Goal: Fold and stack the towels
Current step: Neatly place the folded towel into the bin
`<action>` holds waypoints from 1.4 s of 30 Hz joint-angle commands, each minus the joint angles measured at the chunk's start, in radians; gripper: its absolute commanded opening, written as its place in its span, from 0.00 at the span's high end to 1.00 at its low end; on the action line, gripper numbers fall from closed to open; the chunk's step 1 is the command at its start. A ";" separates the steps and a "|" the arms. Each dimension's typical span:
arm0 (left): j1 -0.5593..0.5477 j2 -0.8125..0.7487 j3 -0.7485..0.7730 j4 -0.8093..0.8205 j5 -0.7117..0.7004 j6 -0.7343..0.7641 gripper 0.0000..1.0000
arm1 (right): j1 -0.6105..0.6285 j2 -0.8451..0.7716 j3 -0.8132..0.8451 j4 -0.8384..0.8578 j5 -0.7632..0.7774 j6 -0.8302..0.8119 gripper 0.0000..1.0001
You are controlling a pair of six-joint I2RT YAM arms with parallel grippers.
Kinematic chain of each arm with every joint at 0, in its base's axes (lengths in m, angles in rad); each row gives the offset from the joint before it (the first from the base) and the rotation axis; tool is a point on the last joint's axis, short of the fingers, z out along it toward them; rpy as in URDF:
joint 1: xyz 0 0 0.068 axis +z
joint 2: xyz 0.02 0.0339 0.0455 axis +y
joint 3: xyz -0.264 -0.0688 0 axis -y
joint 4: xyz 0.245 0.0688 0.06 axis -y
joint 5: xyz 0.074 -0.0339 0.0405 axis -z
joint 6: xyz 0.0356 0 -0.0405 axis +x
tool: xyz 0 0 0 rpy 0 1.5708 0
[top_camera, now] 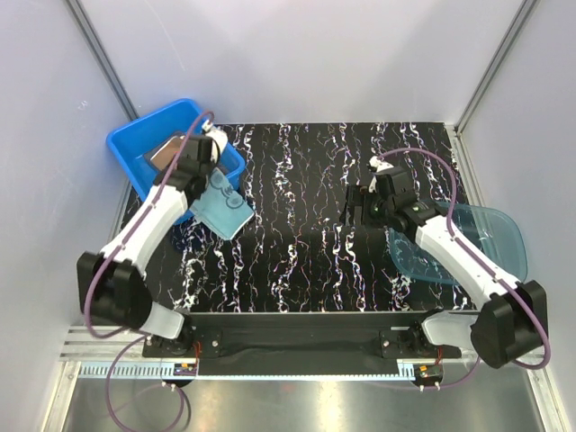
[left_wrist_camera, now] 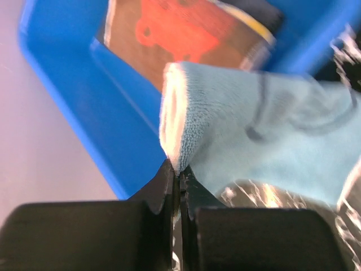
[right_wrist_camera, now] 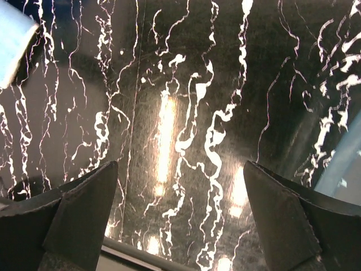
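Starting from the left, the blue tub (top_camera: 135,144) sits just behind the left claw (left_wrist_camera: 177,172), and inside it lies a brown towel with a red print (left_wrist_camera: 180,39), folded flat, with a yellow edge (left_wrist_camera: 251,25) of another cloth peeking out past it. The left claw is clenched on a bunched edge of the light blue towel (left_wrist_camera: 254,130), which trails away from the fingertips, over the tub's near rim and down toward the black marbled table (top_camera: 297,180); it looks folded into a neat rectangle. Further right, the right claw (right_wrist_camera: 180,166) hangs released, jaws wide apart with nothing between them, over the tabletop, with only a corner of the blue cloth far off to its left. Just to its right is a translucent teal bowl (top_camera: 486,243). By my reckoning the job has well under way: one towel is going into the tub, and the others already lie inside.
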 commanded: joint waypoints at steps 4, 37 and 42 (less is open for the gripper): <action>0.144 0.224 0.264 0.142 0.087 0.150 1.00 | 0.005 0.106 0.117 0.079 -0.008 -0.046 0.00; 0.297 0.767 0.958 0.158 -0.101 0.008 0.01 | -0.038 0.419 0.422 0.094 0.074 -0.080 0.00; 0.137 0.552 0.918 -0.076 0.131 -0.216 0.01 | -0.036 0.321 0.407 0.036 0.089 -0.063 0.00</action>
